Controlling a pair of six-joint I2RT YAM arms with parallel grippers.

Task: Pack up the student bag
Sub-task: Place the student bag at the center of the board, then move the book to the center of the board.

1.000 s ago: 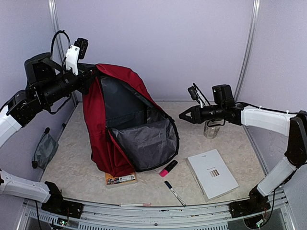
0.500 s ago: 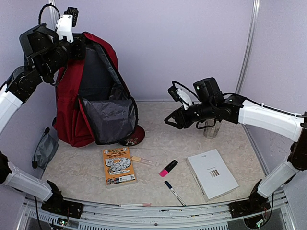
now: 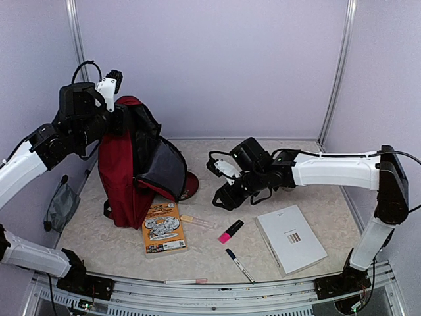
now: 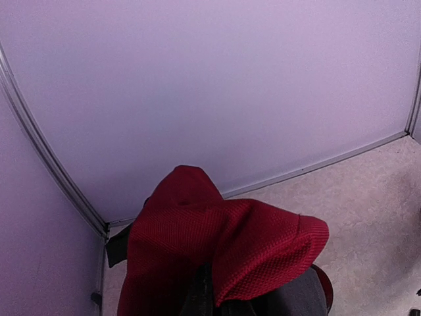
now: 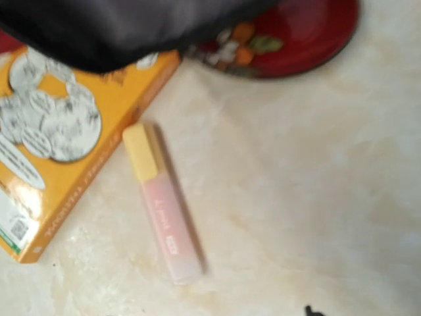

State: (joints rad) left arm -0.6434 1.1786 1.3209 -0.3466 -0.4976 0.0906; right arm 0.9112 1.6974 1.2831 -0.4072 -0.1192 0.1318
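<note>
Leftward swung, the right gripper — spread unclear — hangs just right of the pale highlighter, lying left-right; left gripper pinches the student bag.

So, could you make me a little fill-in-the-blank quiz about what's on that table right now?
1. The left arm holds the ___ student bag up by its top.
2. The pale pink tube beside the orange book has a ___ cap.
3. The closed book to the right of the pink highlighter has a ___ cover.

Missing words: red; yellow; white.
</note>
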